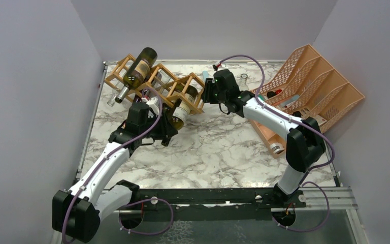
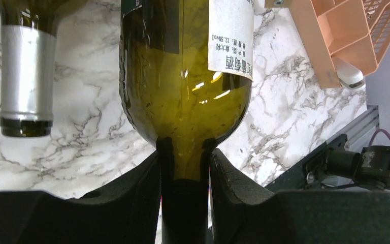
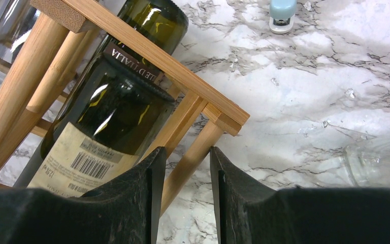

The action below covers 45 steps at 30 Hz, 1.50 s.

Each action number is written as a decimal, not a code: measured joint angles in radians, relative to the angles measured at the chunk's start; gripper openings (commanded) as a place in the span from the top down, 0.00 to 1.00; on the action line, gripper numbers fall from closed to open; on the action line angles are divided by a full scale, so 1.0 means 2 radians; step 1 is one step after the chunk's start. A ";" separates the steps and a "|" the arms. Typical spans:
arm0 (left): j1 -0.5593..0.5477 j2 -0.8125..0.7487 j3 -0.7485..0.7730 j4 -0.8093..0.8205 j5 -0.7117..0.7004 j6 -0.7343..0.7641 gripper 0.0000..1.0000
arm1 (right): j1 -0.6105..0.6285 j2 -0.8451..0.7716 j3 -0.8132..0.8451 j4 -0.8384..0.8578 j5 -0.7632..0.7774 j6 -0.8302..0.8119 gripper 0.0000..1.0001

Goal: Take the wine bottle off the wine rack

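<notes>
The light tan wooden wine rack (image 1: 155,81) stands at the back left of the marble table. A green wine bottle (image 1: 184,105) lies in its right-hand cell, neck toward me. My left gripper (image 1: 172,122) is shut on that neck. In the left wrist view the bottle (image 2: 183,91) fills the middle, its neck pinched in my left gripper (image 2: 184,157). My right gripper (image 1: 206,91) sits at the rack's right end. In the right wrist view my right gripper (image 3: 185,157) is part open around a wooden strut of the rack (image 3: 193,152), beside the bottle (image 3: 106,117).
A second bottle (image 1: 139,71) lies across the rack's top left; its silver-foiled neck (image 2: 26,76) hangs left of the held bottle. A peach mesh file organizer (image 1: 310,86) fills the right side. A clear glass (image 3: 376,162) and a light blue object (image 3: 283,12) lie on the marble. Walls enclose left, back and right.
</notes>
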 measured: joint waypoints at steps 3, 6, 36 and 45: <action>0.000 -0.014 0.000 -0.021 0.001 -0.012 1.00 | 0.000 0.000 0.000 0.000 0.000 0.000 0.59; 0.000 -0.029 0.000 -0.041 0.002 -0.027 1.00 | 0.000 0.000 0.000 0.000 0.000 0.000 0.59; 0.000 -0.071 0.115 -0.224 -0.021 -0.063 1.00 | 0.000 0.011 0.015 0.000 0.008 -0.008 0.58; -0.001 -0.076 0.153 -0.287 -0.028 -0.059 1.00 | 0.000 0.014 0.019 -0.001 0.010 -0.015 0.57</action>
